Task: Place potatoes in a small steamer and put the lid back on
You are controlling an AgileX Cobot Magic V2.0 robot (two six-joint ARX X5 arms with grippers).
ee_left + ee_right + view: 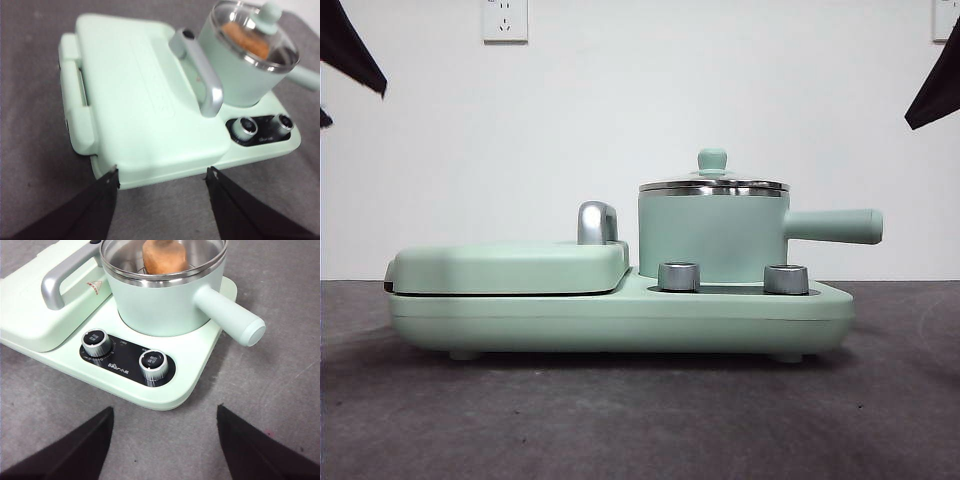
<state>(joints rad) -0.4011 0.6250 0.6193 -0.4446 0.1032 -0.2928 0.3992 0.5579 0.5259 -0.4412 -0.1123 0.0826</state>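
My 2 grippers, left gripper (162,175) and right gripper (165,412), are wide and empty; the lid (713,184) covers the potato (164,257), so bumping the steamer handle (832,226) could shift it.

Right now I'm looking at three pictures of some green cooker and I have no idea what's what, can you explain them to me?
This is a two-armed robot at a table. One picture looks level across the table; the other two come from cameras on each wrist, with black jaws at the bottom edge. The left end effector and right end effector are both open, holding nothing and hanging back from the appliance. That is a mint-green cooker on a dark table: a flat griddle cover with a chrome handle, two knobs, and a small steamer. Its glass lid is on, and an orange-brown potato sits inside.
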